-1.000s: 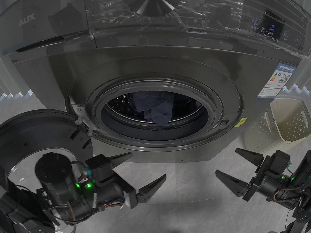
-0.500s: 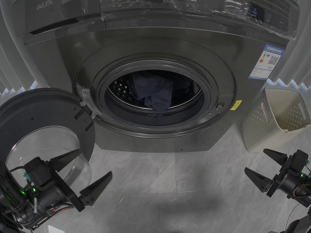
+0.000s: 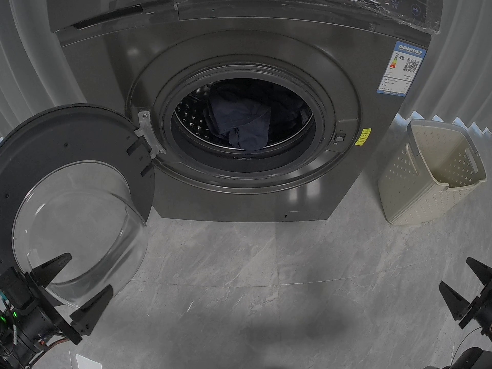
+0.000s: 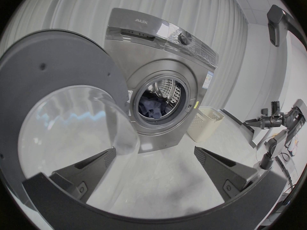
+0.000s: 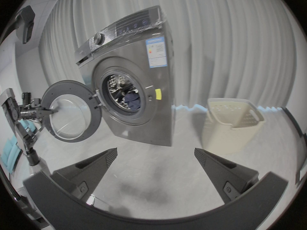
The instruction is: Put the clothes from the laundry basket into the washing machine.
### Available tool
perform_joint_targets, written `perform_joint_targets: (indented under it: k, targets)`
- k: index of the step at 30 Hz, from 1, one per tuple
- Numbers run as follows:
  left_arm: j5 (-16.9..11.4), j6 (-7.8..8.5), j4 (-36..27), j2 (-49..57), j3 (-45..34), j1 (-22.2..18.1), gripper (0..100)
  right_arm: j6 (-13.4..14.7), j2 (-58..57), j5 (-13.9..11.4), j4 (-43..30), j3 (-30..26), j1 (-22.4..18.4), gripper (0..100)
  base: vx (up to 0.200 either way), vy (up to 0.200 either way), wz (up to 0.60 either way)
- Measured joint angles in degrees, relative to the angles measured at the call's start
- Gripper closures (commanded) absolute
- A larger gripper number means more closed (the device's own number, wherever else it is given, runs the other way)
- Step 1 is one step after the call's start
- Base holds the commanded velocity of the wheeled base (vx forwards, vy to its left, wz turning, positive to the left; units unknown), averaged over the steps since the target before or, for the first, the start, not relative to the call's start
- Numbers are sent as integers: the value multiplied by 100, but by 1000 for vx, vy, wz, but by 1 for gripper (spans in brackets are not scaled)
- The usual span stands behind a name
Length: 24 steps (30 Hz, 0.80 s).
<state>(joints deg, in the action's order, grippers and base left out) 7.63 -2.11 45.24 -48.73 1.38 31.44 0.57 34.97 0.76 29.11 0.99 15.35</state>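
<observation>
Clothes [image 3: 241, 116] are bunched inside the washing machine [image 3: 266, 42], its door [image 3: 66, 134] swung wide so the opening is clear. Beside it the laundry basket [image 3: 410, 196] looks empty (so loading's probably done). The left gripper [image 3: 89, 272] and right gripper [image 3: 456, 272] gape wide, holding nothing, well apart from the machine.

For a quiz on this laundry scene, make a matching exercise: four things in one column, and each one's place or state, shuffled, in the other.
1. door
2. clothes
3. basket
4. left gripper

A. standing on the floor beside the machine
B. spread open, gripping nothing
C. swung wide on its hinge
D. lying in the drum

Pairs: 1-C, 2-D, 3-A, 4-B.
</observation>
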Motion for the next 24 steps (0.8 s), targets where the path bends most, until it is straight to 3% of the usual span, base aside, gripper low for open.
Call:
perform_joint_targets:
  k: [9,17,21,24]
  targets:
    - [-82,-24,-1662,1720,-39,-936,0,0,-2035,-22,-1805,0,-758,0,-200,0,0]
    - [-512,-21,-3287,3335,-39,-1965,0,-33,-3038,-18,-2836,0,-1331,0,0,0,0]
    - [-301,-18,-4103,3891,-39,-2365,0,-39,-3256,17,-2957,2,-1445,0,0,0,0]
    - [-137,-256,-4248,4109,-39,-2530,0,-44,-3338,24,-2989,2,-1488,0,0,200,0]
